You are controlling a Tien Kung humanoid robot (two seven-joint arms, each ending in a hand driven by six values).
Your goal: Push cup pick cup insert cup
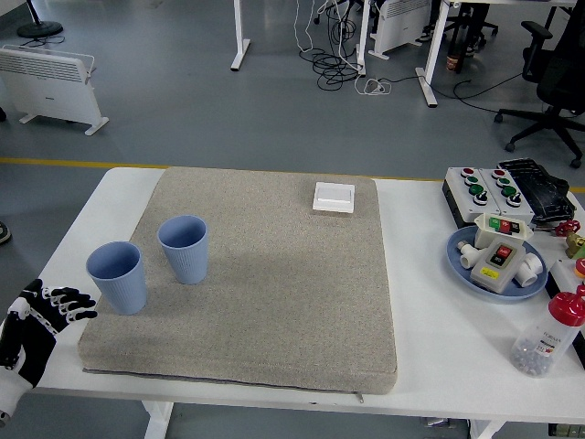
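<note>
Two blue cups, near cup (118,276) and far cup (184,248), upright by mat's (274,302) left edge; left hand (32,329) at table's near-left corner, fingers spread, empty; push step not begun; next: reach to near cup

Grey floor (183,91) with yellow line (55,163) across mid-left. White panel heater (50,80), upper left. White desk legs (241,37) and tangled cables (334,64), top centre. Black office chair (553,78), upper right.
</note>
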